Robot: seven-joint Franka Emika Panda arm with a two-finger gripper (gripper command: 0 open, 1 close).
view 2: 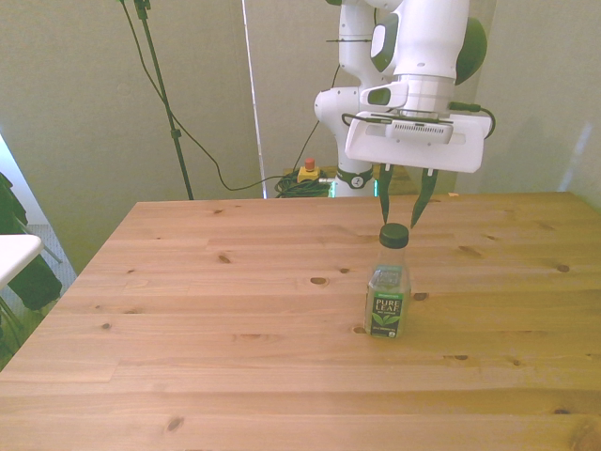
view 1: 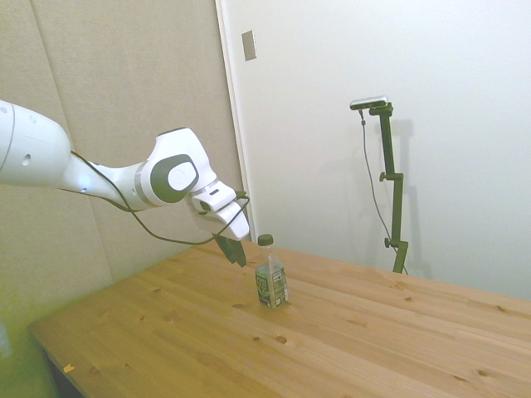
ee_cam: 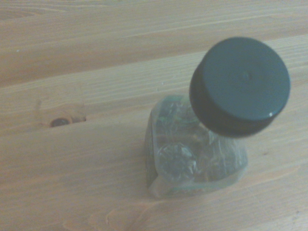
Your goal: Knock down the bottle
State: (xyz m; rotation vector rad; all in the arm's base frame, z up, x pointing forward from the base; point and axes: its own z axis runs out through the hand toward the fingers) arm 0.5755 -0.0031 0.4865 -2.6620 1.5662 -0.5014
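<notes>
The bottle (view 2: 387, 299) stands upright near the middle of the wooden table (view 2: 188, 310), clear plastic with a dark green cap and a green, white and black label. In the side view the bottle (view 1: 270, 278) has my gripper (view 1: 236, 251) just to its left, at cap height and slightly behind it. From the front, my gripper (view 2: 404, 208) hangs right behind and above the cap, its two dark fingers spread apart and empty. The wrist view looks down on the bottle (ee_cam: 202, 159) and its cap from close by.
The table (view 1: 348, 332) carries only the bottle. A cluster of cables and a red button box (view 2: 308, 171) lie on the floor beyond the far edge. A wall panel stands behind the arm in the side view.
</notes>
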